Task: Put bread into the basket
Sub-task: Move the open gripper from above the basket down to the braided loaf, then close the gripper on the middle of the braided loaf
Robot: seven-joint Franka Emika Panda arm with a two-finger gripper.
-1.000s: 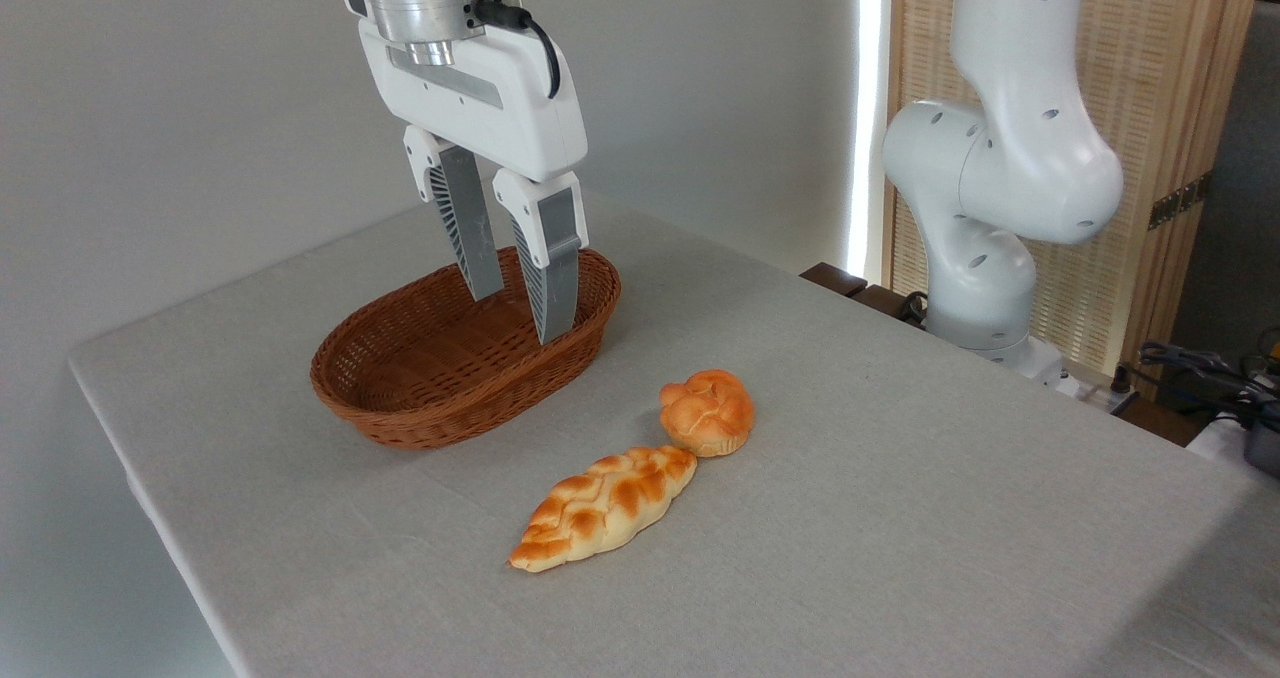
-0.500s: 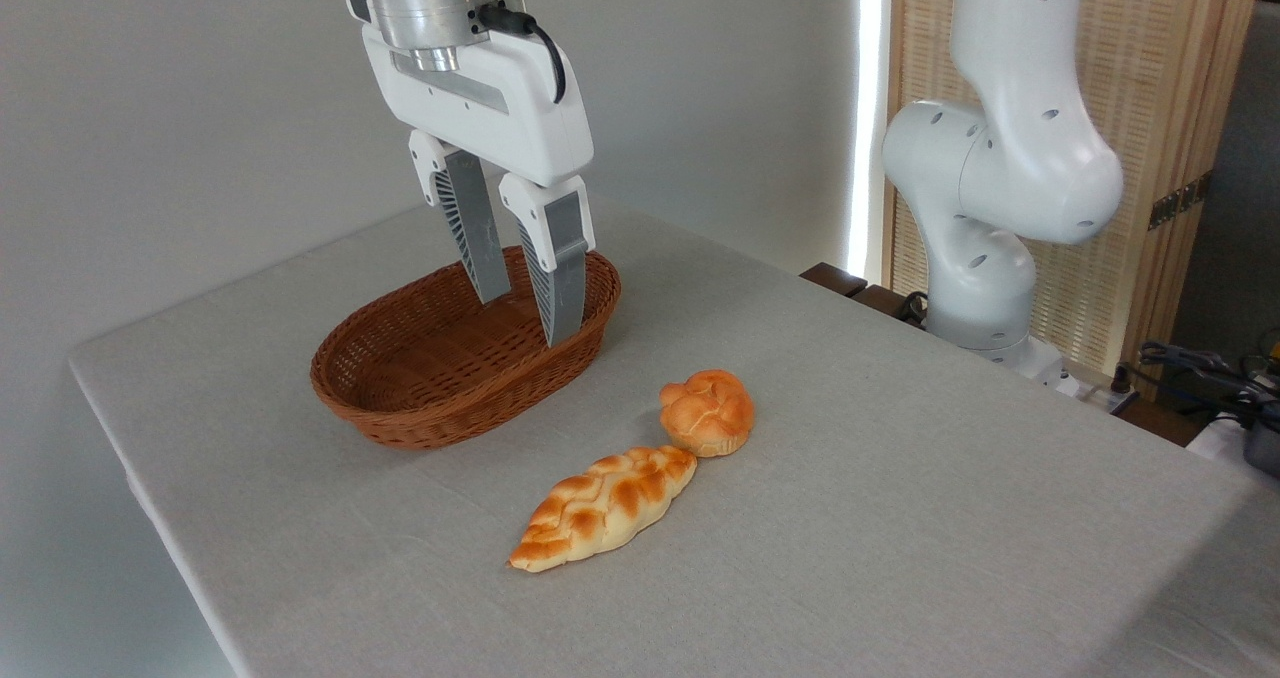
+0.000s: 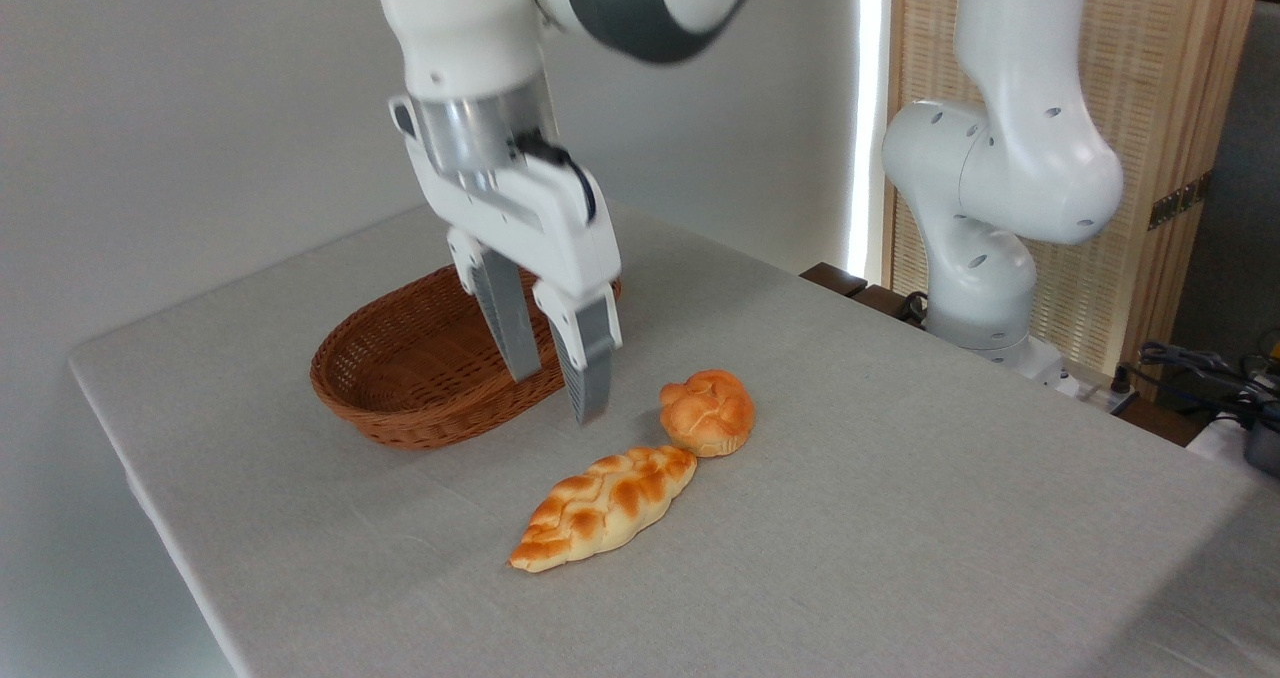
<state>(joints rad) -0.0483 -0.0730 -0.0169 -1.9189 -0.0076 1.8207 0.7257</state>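
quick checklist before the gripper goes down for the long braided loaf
1. Gripper empty, fingers apart: ok.
2. Braided loaf lying free on the table, nothing on top: ok.
3. Gripper above the loaf: not ok, it hangs up and to the left of it, in front of the basket rim.
4. Round bun clear of the loaf: not ok, it appears to touch the loaf's upper tip.
5. Basket empty, ready to receive: ok.
6. Finger opening wide enough for the loaf: cannot tell.
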